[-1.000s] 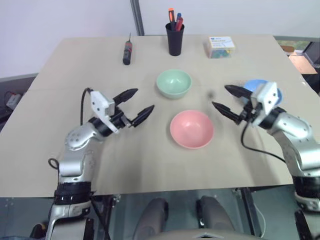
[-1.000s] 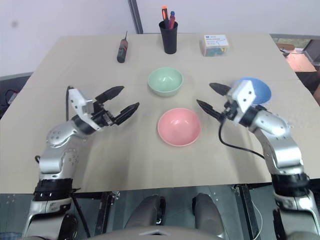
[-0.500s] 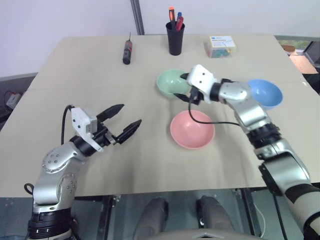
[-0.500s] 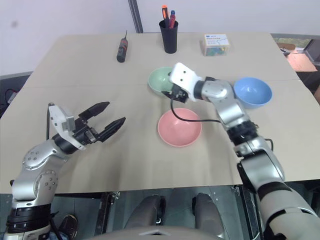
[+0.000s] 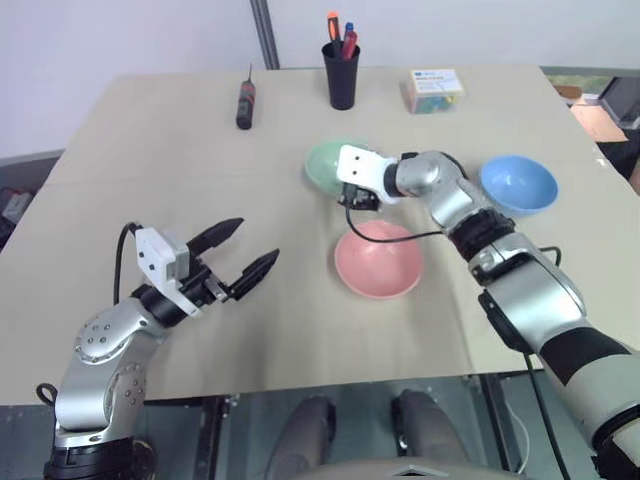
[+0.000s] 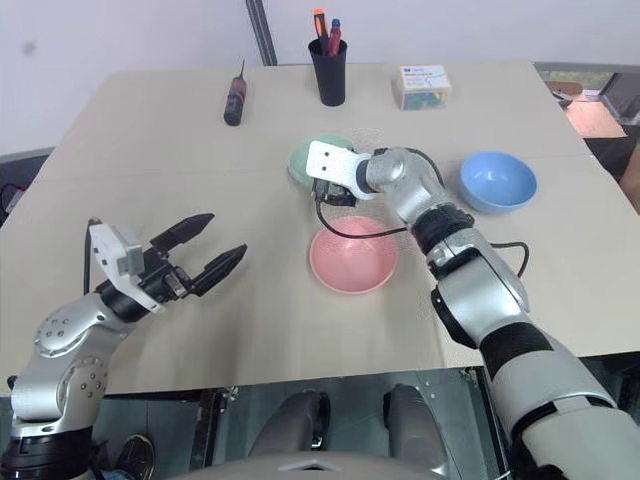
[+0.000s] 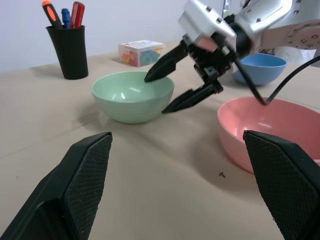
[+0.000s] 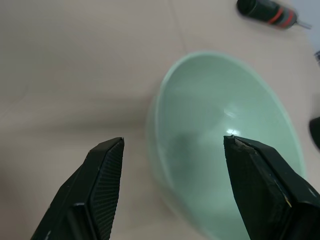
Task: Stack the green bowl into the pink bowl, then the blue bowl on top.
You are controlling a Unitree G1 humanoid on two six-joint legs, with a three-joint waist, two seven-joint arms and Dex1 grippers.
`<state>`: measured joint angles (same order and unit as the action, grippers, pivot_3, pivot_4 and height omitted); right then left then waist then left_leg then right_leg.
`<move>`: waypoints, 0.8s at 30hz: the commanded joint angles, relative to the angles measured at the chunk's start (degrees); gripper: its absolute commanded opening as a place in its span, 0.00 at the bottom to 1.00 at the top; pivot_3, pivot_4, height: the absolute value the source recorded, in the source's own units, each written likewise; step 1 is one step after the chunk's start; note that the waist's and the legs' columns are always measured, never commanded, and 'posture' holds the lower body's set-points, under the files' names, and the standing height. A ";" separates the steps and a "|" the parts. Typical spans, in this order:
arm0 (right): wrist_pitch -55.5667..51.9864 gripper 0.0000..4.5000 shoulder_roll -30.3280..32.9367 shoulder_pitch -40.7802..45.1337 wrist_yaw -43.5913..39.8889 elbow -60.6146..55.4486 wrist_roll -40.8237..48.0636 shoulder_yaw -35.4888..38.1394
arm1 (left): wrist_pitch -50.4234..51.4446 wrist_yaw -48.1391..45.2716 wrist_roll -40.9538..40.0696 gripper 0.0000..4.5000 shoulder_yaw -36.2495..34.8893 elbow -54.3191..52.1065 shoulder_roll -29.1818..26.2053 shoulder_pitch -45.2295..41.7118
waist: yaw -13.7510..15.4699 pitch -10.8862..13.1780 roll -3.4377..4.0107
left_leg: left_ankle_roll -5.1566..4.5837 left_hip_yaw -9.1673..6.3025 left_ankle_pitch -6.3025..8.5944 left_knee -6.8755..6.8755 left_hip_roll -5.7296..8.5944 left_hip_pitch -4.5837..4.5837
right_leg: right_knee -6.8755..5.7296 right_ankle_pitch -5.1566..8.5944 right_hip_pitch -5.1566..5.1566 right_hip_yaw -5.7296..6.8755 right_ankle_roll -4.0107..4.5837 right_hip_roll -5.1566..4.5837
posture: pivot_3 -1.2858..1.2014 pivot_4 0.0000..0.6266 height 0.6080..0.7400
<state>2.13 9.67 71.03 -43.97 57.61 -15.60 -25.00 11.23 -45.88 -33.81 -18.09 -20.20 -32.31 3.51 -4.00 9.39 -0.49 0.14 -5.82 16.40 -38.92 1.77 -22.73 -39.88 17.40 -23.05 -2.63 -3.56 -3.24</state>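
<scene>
**Right arm swings in over the green bowl**

Swung in from beside the blue bowl [image 5: 518,184], the right gripper [image 7: 172,87] now straddles the green bowl's [image 7: 132,95] near rim, jaws part open, one finger over the hollow, one outside. Left gripper [image 5: 237,254] has drawn back, jaws open and empty. Pink bowl [image 5: 378,260] sits just nearer on the desk [image 5: 150,150].

The right gripper [image 6: 322,188] reaches over the green bowl [image 6: 305,160] near the table's [image 6: 150,130] middle, its fingers hidden under the white wrist block; the pink bowl [image 6: 353,255] sits nearer the front edge; the blue bowl [image 6: 498,181] lies toward the right edge; the left gripper [image 6: 206,243] hangs spread wide near the front left corner; a black pen cup [image 6: 327,70], a screwdriver [image 6: 235,98] and a small box [image 6: 421,86] line the far edge.
</scene>
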 commanded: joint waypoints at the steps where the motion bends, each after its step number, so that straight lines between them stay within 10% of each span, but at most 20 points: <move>1: 2.21 0.74 -0.80 2.48 0.57 1.13 -1.10 0.46 | -1.44 0.40 -0.18 0.99 -1.10 -2.53 -0.26 -0.50 | -0.01 0.00 0.00 | 0.00 0.00 0.00 0.00 0.00 0.00 | 0.00 0.00 -0.01 0.00 0.00 0.00 | 0.52 0.24 1.00; 10: 3.85 0.00 -1.40 2.12 0.03 1.59 -2.06 1.22 | -1.66 0.02 -0.84 1.00 -0.19 -2.59 0.13 -0.53 | -0.09 0.01 0.02 | 0.00 0.01 0.00 0.03 -0.01 0.00 | 0.00 0.00 -0.02 -0.02 0.00 0.00 | 0.52 0.24 1.00; 24: 3.09 0.00 4.10 -1.00 -6.61 -10.98 -1.76 1.39 | -3.18 -0.66 -0.01 1.00 1.53 -0.40 1.29 -2.62 | 0.00 0.02 0.03 | 0.00 0.01 0.00 0.04 -0.01 -0.03 | 0.01 0.00 -0.03 -0.01 0.00 0.00 | 0.52 0.24 1.00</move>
<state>5.19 12.33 70.23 -48.62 52.23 -17.92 -24.59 9.40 -46.17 -33.76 -16.07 -19.91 -30.98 1.41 -4.00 9.41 -0.47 0.15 -5.81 16.40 -38.88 1.76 -22.76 -39.87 17.40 -23.08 -2.65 -3.57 -3.25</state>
